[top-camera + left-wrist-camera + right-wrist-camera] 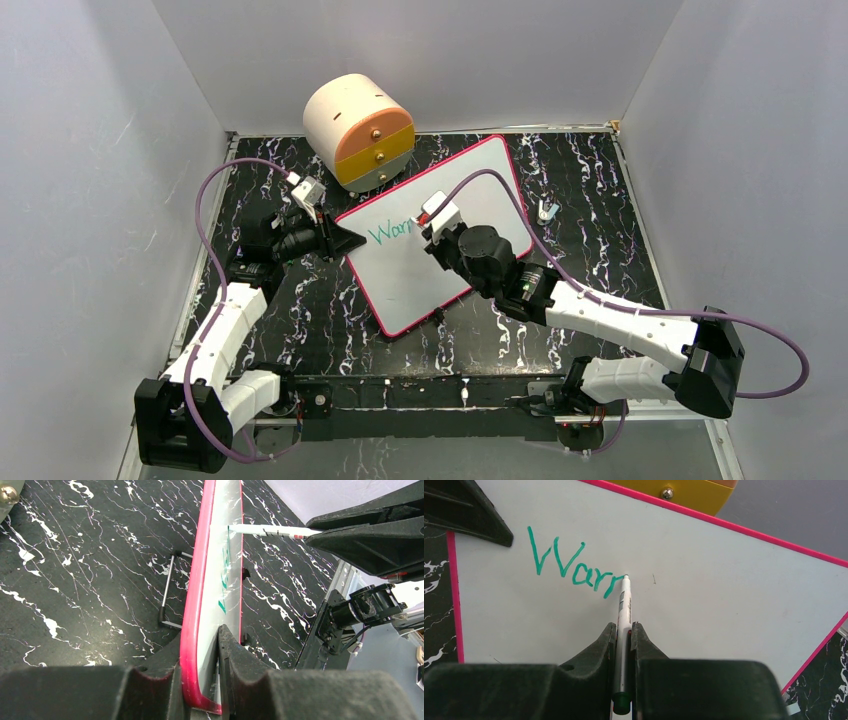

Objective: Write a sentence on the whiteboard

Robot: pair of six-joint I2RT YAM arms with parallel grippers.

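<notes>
The sentence (pixel 574 562), in green handwritten marker strokes, read only "Warr" and sat near the left end of the large white rectangular whiteboard with a red-pink rim (pixel 724 595). The tip of a slim white marker pen (pixel 624 610) touched the board right at the end of the last green stroke. We saw the right gripper (pixel 623 630) closed on that pen, its two black fingers pressed against the barrel on either side and the dark cap end sticking out behind them.

In the top view the whiteboard (pixel 480 190) lay at an angle near the middle of the black, white-veined marble-pattern table (pixel 600 220), with the writing (pixel 390 232) towards its left end. The left gripper (pixel 202 645) clamped the board's left rim, one finger on each face of the edge. A thin bent metal bar (pixel 167 587) stuck out behind the board.

Just behind the board's far edge stood a cream, round-topped drawer unit with orange and yellow fronts (pixel 355 125). A small silvery object (pixel 546 209) lay near the board's right corner; we could not tell what it was.
</notes>
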